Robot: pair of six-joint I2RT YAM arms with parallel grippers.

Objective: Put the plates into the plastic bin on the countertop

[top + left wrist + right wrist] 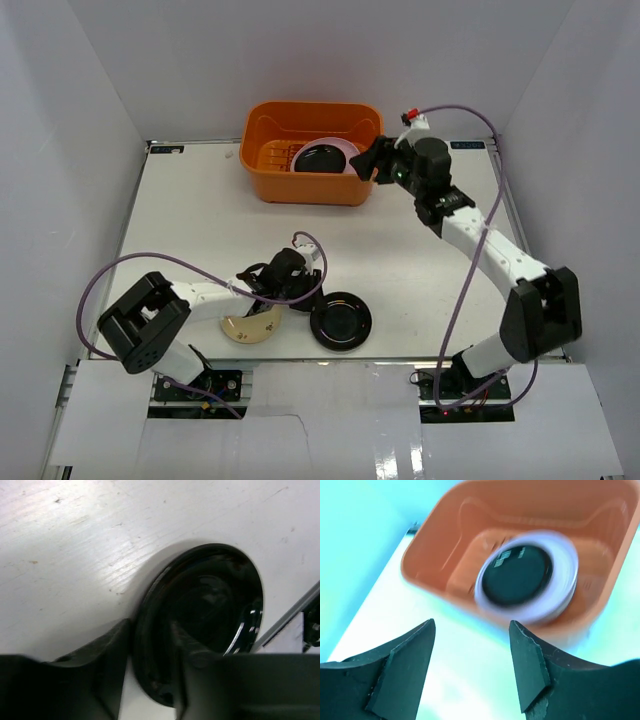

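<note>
The left gripper [150, 680] straddles the rim of a black plate [341, 320] on the countertop [200, 220], beside a tan plate [250, 326]. The right gripper [472, 667], fingers apart and empty, hovers beside the plastic bin [300, 185] holding 2 stacked plates [325, 157]

White walls [300, 50] stand behind and to both sides of the table. Purple cables [120, 270] loop over the surface, left and right. White sheets [330, 420] cover the near edge. A small dark label [168, 149] sits at the far left corner.
</note>
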